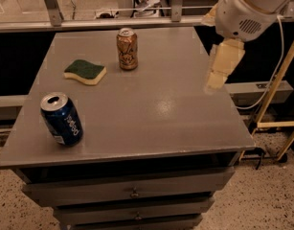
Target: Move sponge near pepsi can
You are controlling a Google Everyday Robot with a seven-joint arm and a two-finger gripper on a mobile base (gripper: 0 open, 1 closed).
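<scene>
The sponge (85,72), dark green on top with pale yellow foam below, lies flat on the grey table (161,109) at the back left. The pepsi can (62,119), dark blue with a silver top, stands near the table's front left corner, well apart from the sponge. My gripper (219,68) hangs from the white arm (247,8) over the table's right edge, far to the right of the sponge and above the surface. It holds nothing that I can see.
A gold-brown can (127,49) stands at the back middle, just right of the sponge. Drawers (132,193) sit under the tabletop. A yellow frame and cables (276,90) stand to the right. A metal rail (137,20) runs behind the table.
</scene>
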